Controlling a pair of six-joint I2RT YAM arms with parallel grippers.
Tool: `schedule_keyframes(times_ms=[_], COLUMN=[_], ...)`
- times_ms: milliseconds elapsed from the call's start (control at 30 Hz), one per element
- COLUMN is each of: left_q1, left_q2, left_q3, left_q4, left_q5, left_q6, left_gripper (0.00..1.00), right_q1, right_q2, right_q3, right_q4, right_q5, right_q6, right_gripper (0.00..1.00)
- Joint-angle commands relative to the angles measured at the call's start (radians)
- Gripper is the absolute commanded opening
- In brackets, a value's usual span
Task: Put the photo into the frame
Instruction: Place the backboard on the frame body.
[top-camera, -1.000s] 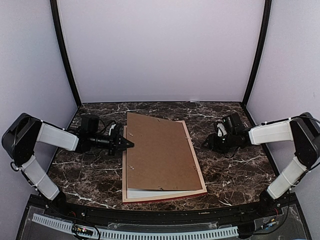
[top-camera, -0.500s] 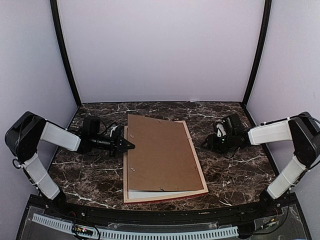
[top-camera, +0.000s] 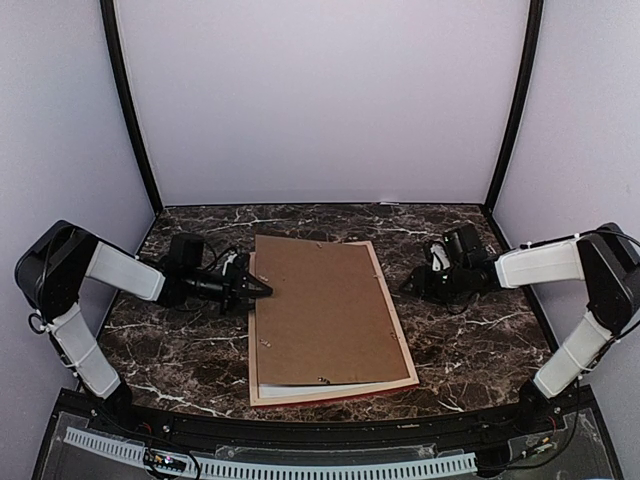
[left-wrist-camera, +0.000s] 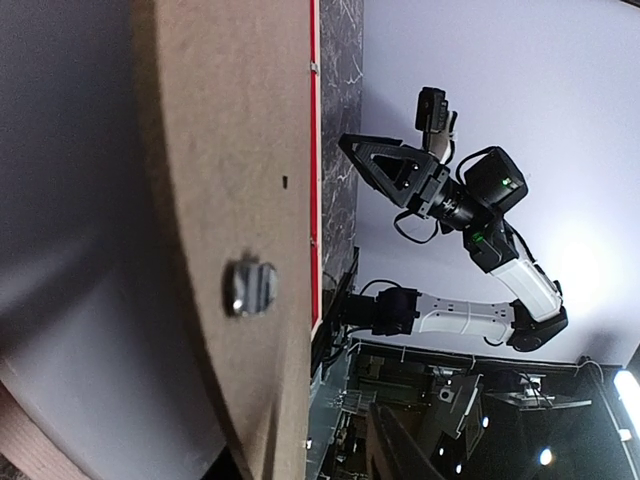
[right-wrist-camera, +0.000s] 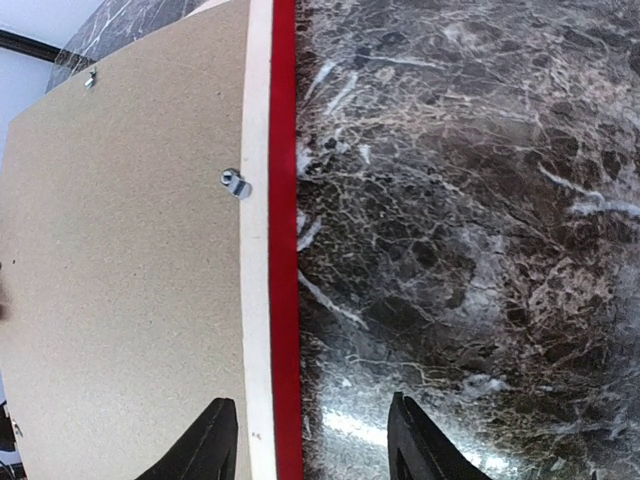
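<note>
- the photo cannot be picked out. a pale strip (top-camera: 300, 384) under the near end of the brown backing board (top-camera: 320, 310) may be its white back or another sheet.
- the frame (right-wrist-camera: 283, 300) lies face down on the marble table (right-wrist-camera: 480, 250), with the board on top, slightly askew.
- the left gripper (top-camera: 262, 289) points at the board's left edge, its jaw state unclear. the right gripper (right-wrist-camera: 310, 405) hangs half open and empty near the right rim.
- the likely step is laying the held board into the frame: lower it, let it go, and steady the rim with the right arm.
- only the top view shows the skew. the right wrist view shows the red edge and a metal clip (right-wrist-camera: 236, 183), and the left wrist view shows the board's thickness.
</note>
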Motion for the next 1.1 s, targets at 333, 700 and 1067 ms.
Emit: schedule_keyframes(times_ms=[333,700,1067], left_q1=[-0.006,-0.007,-0.011], left_q2=[0.007,0.027,0.060], left_q3=[0.066,0.082,0.087], left_q4=[-0.116,-0.154,-0.137], left_q5=[0.000,-0.009,-0.003], left_q6=[0.107,0.141,0.138], left_gripper=[0.49,0.54,0.55], right_q1=[0.054,0.091,0.109], right_q2=[0.122,0.263,0.361], right_q3=[0.214,0.403,0.509], right_q4=[-0.070,-0.152,-0.201], right_q5=[0.042,0.036,0.025], right_q6=[-0.148,-0.253,-0.312], right_gripper=[0.57,0.60,0.61])
